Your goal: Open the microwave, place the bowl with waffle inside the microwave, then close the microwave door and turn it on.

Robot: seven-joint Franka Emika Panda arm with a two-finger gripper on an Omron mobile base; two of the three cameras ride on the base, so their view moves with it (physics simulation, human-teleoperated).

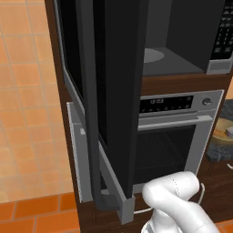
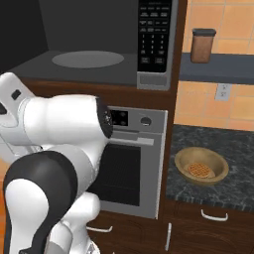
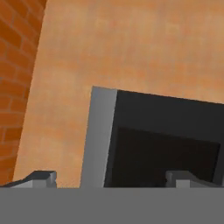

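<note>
Beside the oven [image 2: 126, 163], on the dark desk [image 2: 233, 149], the tan bowl [image 2: 201, 166] holds its waffle [image 2: 199, 170], while the microwave door [image 1: 107, 91] stands swung wide and the hand [image 3: 111, 180] is released, fingers spread apart.

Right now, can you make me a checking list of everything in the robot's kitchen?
Surface: dark speckled counter, right of the oven.
Job's things: microwave open, pale turntable bare; microwave door swung wide; bowl with waffle sits on the counter, not yet moved.
Clutter: brown jar on the upper shelf.
Grippers: gripper has jaws open, holding nothing, facing the door's edge.
Cables: nothing seen.
Surroundings: orange tiled wall, wall socket, wooden cabinets below.
</note>
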